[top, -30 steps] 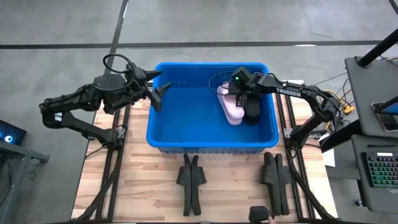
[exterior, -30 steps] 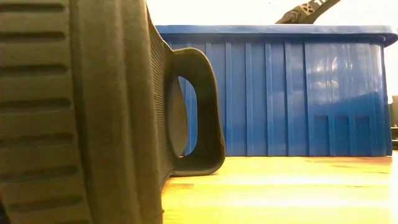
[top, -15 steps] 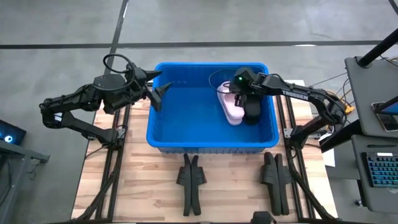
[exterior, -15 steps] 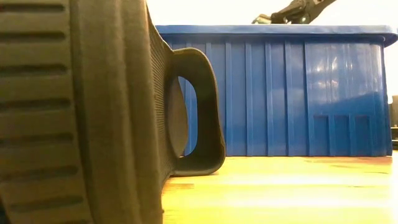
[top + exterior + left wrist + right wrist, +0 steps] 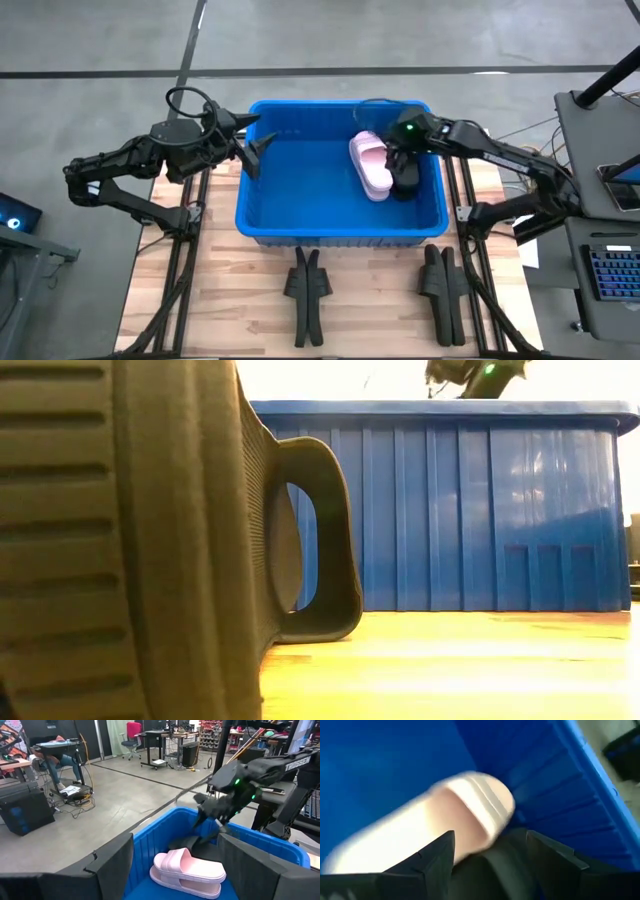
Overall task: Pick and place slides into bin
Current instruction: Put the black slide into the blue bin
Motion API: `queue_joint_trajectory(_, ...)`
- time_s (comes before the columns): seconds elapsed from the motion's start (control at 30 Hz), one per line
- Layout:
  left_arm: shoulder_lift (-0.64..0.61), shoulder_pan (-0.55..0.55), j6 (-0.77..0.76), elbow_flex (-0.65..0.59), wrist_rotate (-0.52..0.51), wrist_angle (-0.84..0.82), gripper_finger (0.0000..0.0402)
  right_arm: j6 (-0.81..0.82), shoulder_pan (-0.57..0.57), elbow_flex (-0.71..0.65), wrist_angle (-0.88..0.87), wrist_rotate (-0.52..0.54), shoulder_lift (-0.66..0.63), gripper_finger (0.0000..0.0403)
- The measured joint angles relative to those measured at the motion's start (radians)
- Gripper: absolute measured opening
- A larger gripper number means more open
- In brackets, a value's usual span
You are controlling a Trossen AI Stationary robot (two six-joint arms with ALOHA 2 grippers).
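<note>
The blue bin (image 5: 300,190) stands at the table's far middle. A light pink pair of slides (image 5: 369,166) lies in its right half, with a black slide (image 5: 406,180) beside it against the right wall. My right gripper (image 5: 396,150) hangs open and empty above these slides; its wrist view shows the pink slide (image 5: 445,815) and the black slide (image 5: 495,870) below its fingers. My left gripper (image 5: 254,152) waits open at the bin's left rim. The pink slides (image 5: 187,870) also show in the left wrist view.
Two black pairs of slides (image 5: 308,290) (image 5: 443,290) stand on their sides on the wooden table in front of the bin. One black slide (image 5: 150,540) fills the low view's left. The bin's left half is bare.
My right gripper has risen above the bin's rim and gone a little toward the table's right edge. The pink and black slides in the bin have stayed where they were.
</note>
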Motion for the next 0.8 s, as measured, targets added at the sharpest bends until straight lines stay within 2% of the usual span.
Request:
queue_joint_trajectory(0.17,0.0,0.0,0.001,0.0,0.002,0.0,0.0272,0.208,0.036,0.0,0.041,-0.177,-0.126,0.0229)
queue_joint_trajectory(0.27,0.0,0.0,0.002,0.0,0.006,0.0,0.0272,0.353,0.073,0.0,0.093,-0.214,-0.201,0.0226)
queue_joint_trajectory(0.43,-0.002,0.0,0.008,0.0,0.081,0.0,0.0272,0.532,0.178,0.0,0.217,-0.219,-0.313,0.0226)
queue_joint_trajectory(0.67,-0.006,0.0,-0.001,0.0,0.344,0.0,0.0272,0.674,0.365,0.001,0.403,-0.197,-0.39,0.0226)
queue_joint_trajectory(0.8,-0.005,-0.001,-0.002,0.0,0.444,0.0,0.0272,0.688,0.487,0.002,0.468,-0.116,-0.379,0.0226)
